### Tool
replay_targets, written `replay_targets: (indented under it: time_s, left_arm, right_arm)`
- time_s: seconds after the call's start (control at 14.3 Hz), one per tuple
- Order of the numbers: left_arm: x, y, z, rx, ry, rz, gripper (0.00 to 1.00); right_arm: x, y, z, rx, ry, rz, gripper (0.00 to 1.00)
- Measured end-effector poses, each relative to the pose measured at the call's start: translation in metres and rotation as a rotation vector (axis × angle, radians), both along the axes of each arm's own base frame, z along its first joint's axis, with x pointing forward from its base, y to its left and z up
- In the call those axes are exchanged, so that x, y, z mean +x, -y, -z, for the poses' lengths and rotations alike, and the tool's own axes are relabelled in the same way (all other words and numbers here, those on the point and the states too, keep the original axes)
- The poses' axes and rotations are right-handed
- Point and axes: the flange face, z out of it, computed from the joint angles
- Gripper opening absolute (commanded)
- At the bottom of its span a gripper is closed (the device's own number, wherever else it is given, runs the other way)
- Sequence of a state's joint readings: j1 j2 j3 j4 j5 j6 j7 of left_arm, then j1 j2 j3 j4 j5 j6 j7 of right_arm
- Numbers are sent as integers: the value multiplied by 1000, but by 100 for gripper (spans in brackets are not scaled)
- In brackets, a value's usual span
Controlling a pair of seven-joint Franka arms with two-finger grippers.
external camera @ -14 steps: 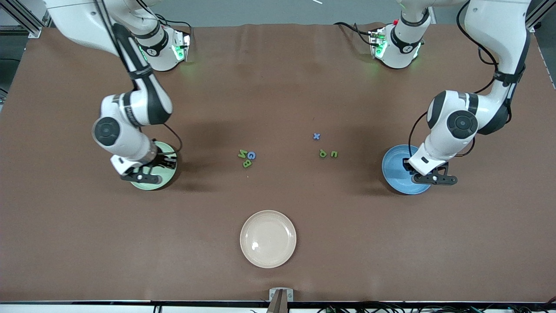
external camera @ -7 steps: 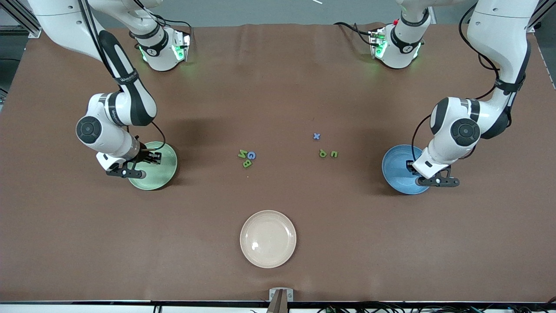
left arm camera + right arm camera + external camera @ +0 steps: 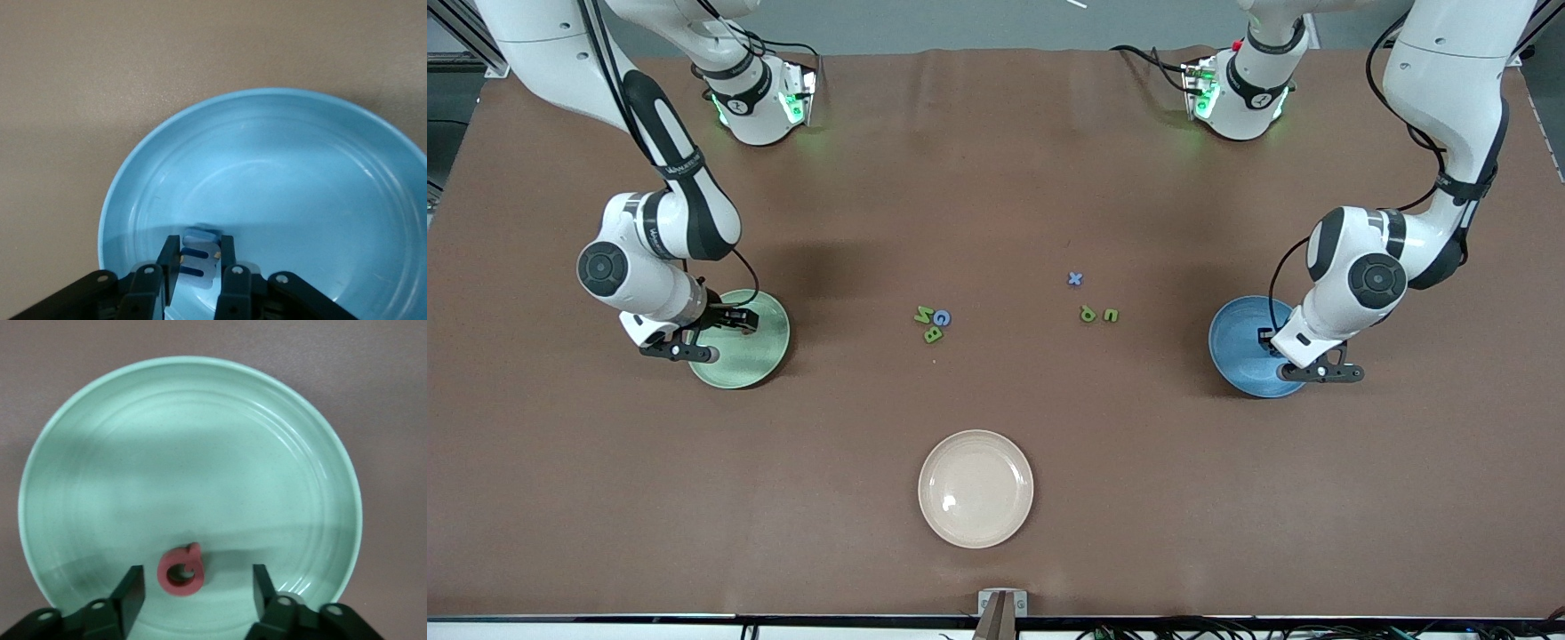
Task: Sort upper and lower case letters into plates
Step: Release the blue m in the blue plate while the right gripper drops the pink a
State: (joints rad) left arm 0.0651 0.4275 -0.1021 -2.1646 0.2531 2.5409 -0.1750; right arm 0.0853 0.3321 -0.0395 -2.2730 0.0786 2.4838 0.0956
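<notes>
The red Q [image 3: 180,569] is lying flat in the light green plate [image 3: 200,407], about midway between its centre and rim, between the wide-spread fingers of the right hand [image 3: 197,587], which is touching nothing. The blue m [image 3: 199,255] is sitting pinched between the narrow fingers of the left hand [image 3: 199,263], hanging over the floor of the blue plate [image 3: 313,167], not yet let go.

The other letters are waiting on the counter [image 3: 996,178] between the two plates: green N [image 3: 924,314], blue G [image 3: 942,317] and green B [image 3: 932,335] are crowding together, touching or nearly so, while blue x [image 3: 1075,278], green p [image 3: 1087,313] and green n [image 3: 1110,315] are lying toward the left arm's end. A cream-white plate [image 3: 975,488] is sitting nearer the front camera, empty of letters.

Likely risks: the m is being held over the plate's floor, so opening from a height may be sending it bouncing or rolling over the rim onto the counter. The right hand, in rising, may be catching the Q with a finger and dragging it out. Later, fingers closing on the N-G-B cluster are likely to be nudging a neighbour or lifting two at once. The p and n, lying close, are inviting the same trouble.
</notes>
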Motion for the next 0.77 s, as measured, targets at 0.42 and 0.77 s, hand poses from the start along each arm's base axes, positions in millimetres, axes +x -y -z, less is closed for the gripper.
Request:
replay_targets:
  time_s: [0.42,0.77]
  left_arm:
    - [-1,-2,5,-1,-9,-4,12]
    - [0,-1,6,-3,-5,-2,100]
  right_arm:
    - [10,-132,-29,15,56,136,100]
    - [7,-262,-30,23,86,252,100]
